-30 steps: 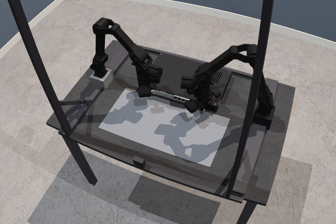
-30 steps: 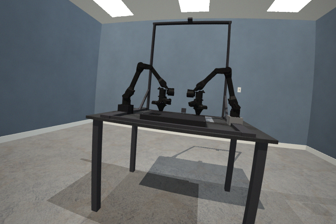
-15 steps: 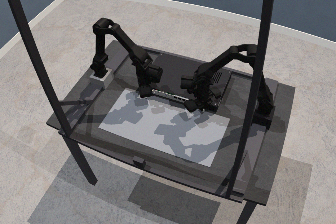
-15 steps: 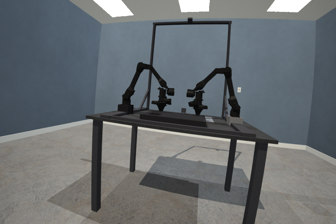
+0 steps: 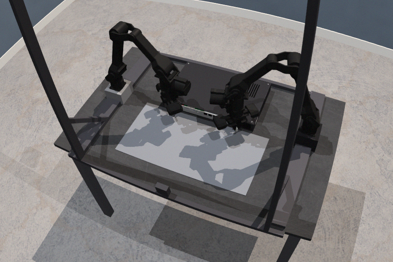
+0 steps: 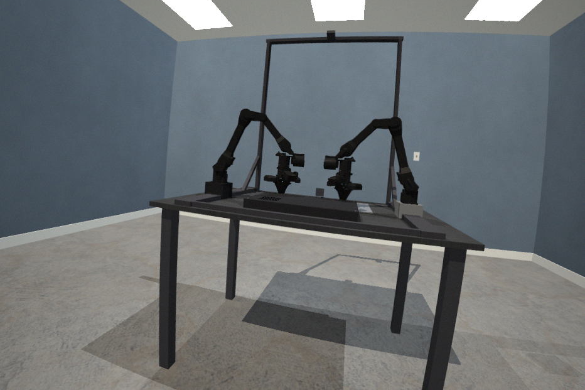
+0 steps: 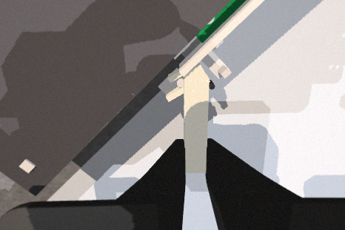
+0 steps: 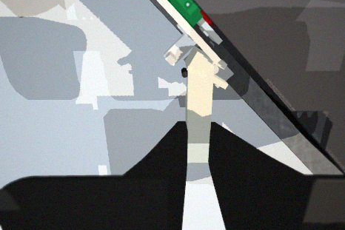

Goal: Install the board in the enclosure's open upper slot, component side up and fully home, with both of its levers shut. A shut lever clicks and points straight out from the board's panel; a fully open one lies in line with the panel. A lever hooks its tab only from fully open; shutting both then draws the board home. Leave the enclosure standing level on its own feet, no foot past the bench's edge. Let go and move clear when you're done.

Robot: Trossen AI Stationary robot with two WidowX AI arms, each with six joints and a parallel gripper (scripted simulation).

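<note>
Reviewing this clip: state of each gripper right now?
Left tool: closed on a cream, bar-shaped lever.
Right tool: closed on the other cream, bar-shaped lever.
</note>
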